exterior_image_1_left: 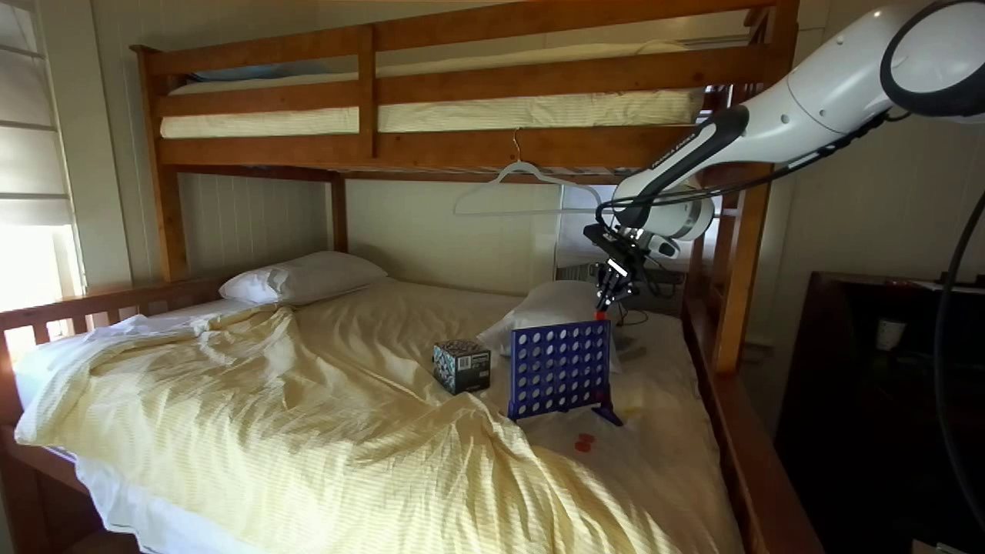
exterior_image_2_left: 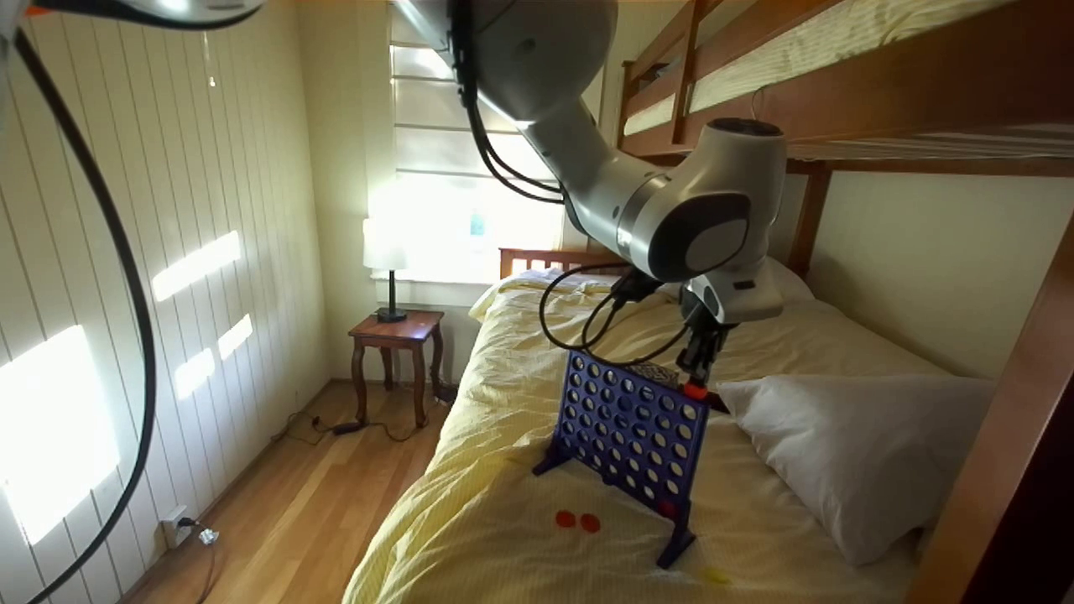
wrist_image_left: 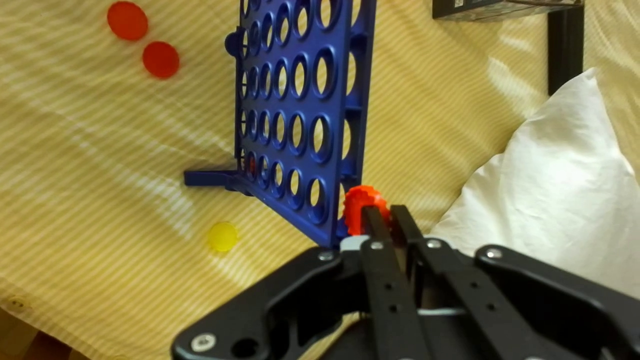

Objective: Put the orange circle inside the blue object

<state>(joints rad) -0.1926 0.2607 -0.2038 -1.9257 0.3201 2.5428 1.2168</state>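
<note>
Only wrist view: orange circle (wrist_image_left: 358, 202) visibly ridged | gripper (wrist_image_left: 387, 212) clamping it

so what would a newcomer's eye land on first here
Most likely the blue grid frame, standing upright on the yellow-covered bed. Next would come the bright orange-red disc pinched in the gripper at an upper corner of the frame. After that, perhaps two loose red discs lying beside it.
</note>
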